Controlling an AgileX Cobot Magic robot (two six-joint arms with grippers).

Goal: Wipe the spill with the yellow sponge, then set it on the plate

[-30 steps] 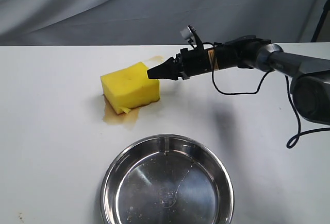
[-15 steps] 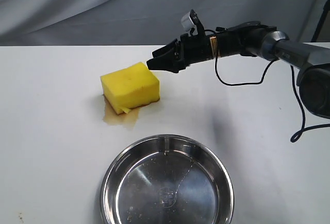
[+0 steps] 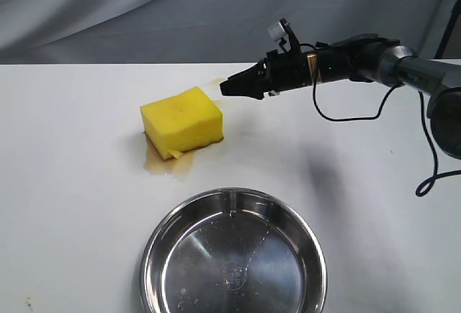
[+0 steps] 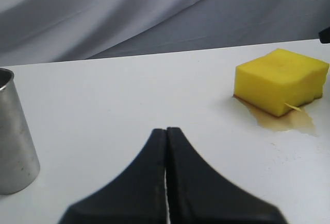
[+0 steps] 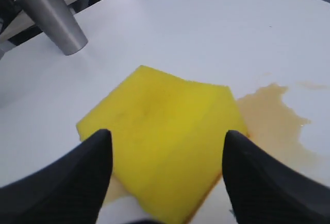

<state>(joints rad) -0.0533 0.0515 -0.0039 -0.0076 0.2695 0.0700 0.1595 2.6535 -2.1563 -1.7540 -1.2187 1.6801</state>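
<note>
Yellow sponge [image 3: 181, 120] on spill [image 3: 169, 163], near parted fingers [image 5: 77, 183]

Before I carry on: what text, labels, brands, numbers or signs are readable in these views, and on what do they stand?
No text can be read in any view.
Plate: a faint stamped mark at the middle of its floor, too small and blurred to read.
Yellow sponge: no print shows.
Steel cup: no marking shows on the side in view.
</note>
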